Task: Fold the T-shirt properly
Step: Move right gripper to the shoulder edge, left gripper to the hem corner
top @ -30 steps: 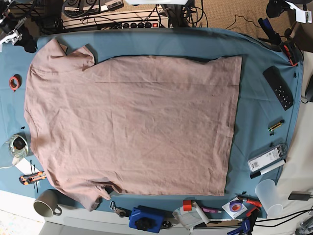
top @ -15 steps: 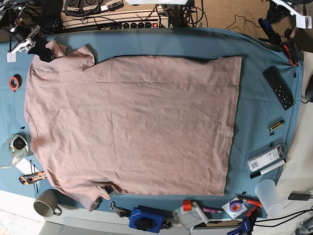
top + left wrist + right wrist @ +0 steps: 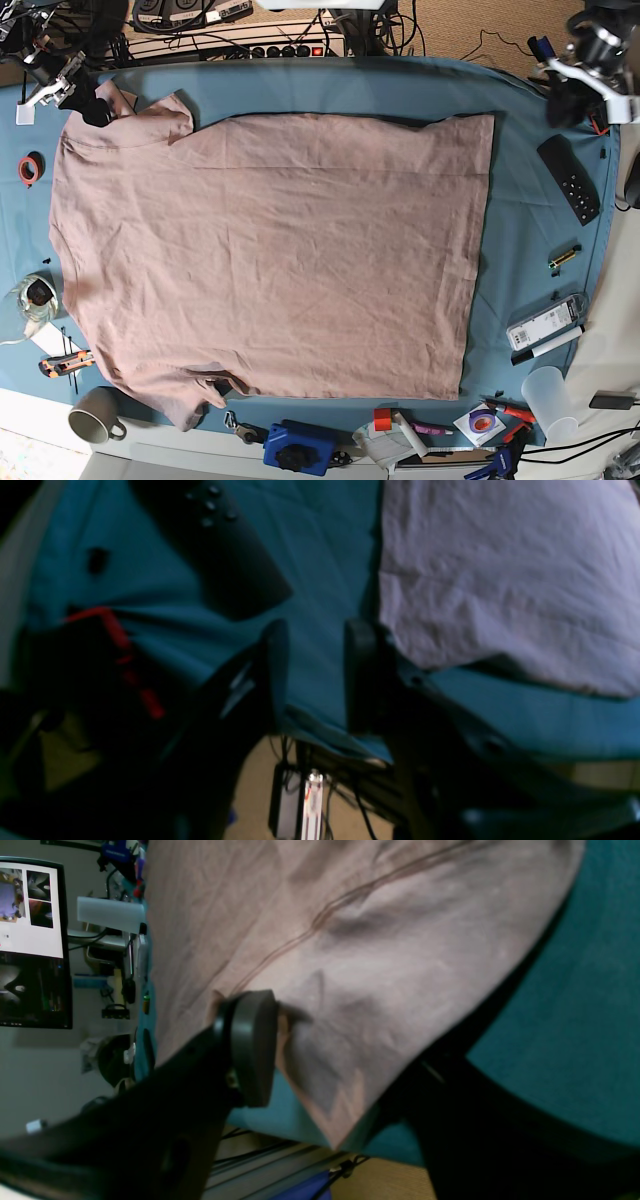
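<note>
Taking the T-shirt (image 3: 270, 250) as our landmark, we go from left to right across the base view. Left of the shirt, near its edge, we see a red ring (image 3: 31, 167), then a glass (image 3: 38, 296) below it and an orange-handled tool (image 3: 66, 363) lower still. Our right end effector (image 3: 345, 1040) is at the shirt's upper left corner, its fingers spread wide on either side of a pointed fold of the fabric. A mug (image 3: 97, 415) sits just off the shirt's lower left.

The shirt itself lies spread and wrinkled over the middle of the teal cloth (image 3: 340, 85) on the worktop, its lower left portion bunched. Below its bottom edge we find a blue device (image 3: 299, 447), and farther right a red-capped white tube (image 3: 392, 436).

Off the shirt's upper right corner, our left end effector (image 3: 315, 680) hovers with its fingers apart, nothing between them. Right of the shirt, from top to bottom, we have a black remote (image 3: 569, 180), a small yellow item (image 3: 565, 257), a white marker (image 3: 548, 344) and a translucent cup (image 3: 550, 403).
</note>
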### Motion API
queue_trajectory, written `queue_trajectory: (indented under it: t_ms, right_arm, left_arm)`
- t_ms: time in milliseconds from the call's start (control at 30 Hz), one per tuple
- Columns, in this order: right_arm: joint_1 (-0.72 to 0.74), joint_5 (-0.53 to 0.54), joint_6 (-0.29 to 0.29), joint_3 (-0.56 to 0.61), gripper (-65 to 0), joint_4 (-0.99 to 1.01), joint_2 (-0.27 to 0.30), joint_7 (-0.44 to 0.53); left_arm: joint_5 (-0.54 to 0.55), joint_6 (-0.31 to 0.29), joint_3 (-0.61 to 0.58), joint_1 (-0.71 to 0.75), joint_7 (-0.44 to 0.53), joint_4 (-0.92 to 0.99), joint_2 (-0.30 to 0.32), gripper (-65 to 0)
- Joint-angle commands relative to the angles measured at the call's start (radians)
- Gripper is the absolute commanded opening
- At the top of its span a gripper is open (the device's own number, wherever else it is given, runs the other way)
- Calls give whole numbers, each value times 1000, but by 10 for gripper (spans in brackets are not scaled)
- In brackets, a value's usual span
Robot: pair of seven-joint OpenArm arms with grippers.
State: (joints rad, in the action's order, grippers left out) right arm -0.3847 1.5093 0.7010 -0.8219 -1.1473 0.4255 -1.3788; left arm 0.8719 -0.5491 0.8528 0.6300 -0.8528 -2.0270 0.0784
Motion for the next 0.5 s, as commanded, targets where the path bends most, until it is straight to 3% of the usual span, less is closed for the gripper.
queue_trajectory:
  t_ms: [0, 133, 200, 367, 467]
  right_arm:
    - [-6, -26, -3, -2, -348, -9, 12, -17]
    - [-6, -34, -3, -2, -348, -9, 12, -17]
    - [-6, -44, -3, -2, -348, -9, 12, -17]
    - [-6, -64, -3, -2, -348, -9, 12, -17]
    - [-6, -66, -3, -2, -348, -9, 12, -17]
  left_arm:
    - [-9, 4, -41, 2, 16, -9, 5, -427]
    - [-221, 101, -208, -39, 95, 3, 5, -376]
    - [-272, 154, -240, -69, 82, 3, 5, -364]
    - [-268, 172, -244, -96, 53, 3, 5, -365]
    - [-200, 171, -244, -101, -25, 3, 5, -367]
